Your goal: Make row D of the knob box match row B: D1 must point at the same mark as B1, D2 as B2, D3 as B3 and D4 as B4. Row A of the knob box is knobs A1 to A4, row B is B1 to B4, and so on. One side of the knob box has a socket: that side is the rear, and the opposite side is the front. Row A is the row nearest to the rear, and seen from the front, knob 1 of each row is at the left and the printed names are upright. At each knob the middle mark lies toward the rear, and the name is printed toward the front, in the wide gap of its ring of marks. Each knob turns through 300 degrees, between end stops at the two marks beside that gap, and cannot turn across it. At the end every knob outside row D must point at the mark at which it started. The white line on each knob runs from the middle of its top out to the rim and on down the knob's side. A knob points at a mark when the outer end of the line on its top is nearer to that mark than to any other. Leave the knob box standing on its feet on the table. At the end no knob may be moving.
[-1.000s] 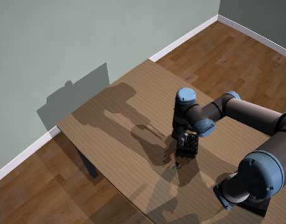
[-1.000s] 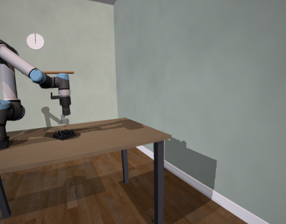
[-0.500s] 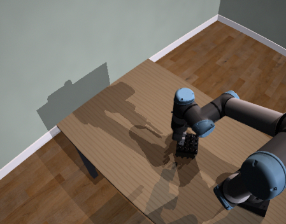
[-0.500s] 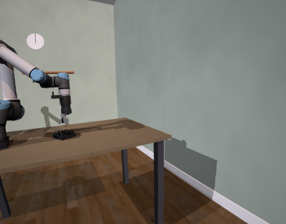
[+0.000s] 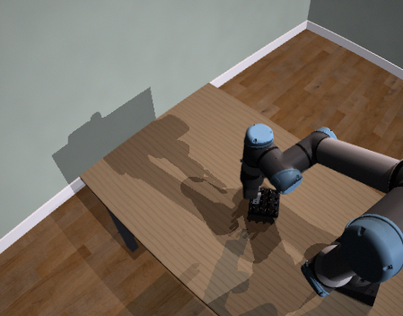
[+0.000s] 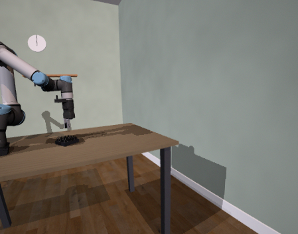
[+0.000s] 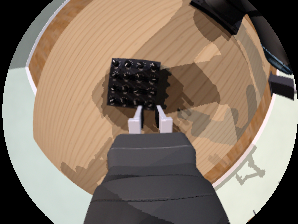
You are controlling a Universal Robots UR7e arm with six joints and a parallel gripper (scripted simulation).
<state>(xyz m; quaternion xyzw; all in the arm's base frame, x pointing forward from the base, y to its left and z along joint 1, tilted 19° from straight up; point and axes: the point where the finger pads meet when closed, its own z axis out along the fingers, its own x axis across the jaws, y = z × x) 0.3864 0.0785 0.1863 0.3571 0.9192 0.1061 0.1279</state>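
The black knob box [image 5: 264, 206] stands on the wooden table, with its dark knobs in a square grid. It also shows in the exterior view [image 6: 66, 140] and in the wrist view [image 7: 136, 83]. The knob lines and marks are too small to read. My gripper [image 6: 68, 127] hangs pointing down, clearly above the box and apart from it. In the wrist view the two pale fingers stand partly open over the near edge of the box with nothing between them. In the top view the fingers show beside the wrist.
The arm's base [image 5: 350, 269] is fixed at the table's near right corner and shows as a dark block in the wrist view [image 7: 222, 3]. The wall runs along the table's far side. The table edge lies to the left of the box.
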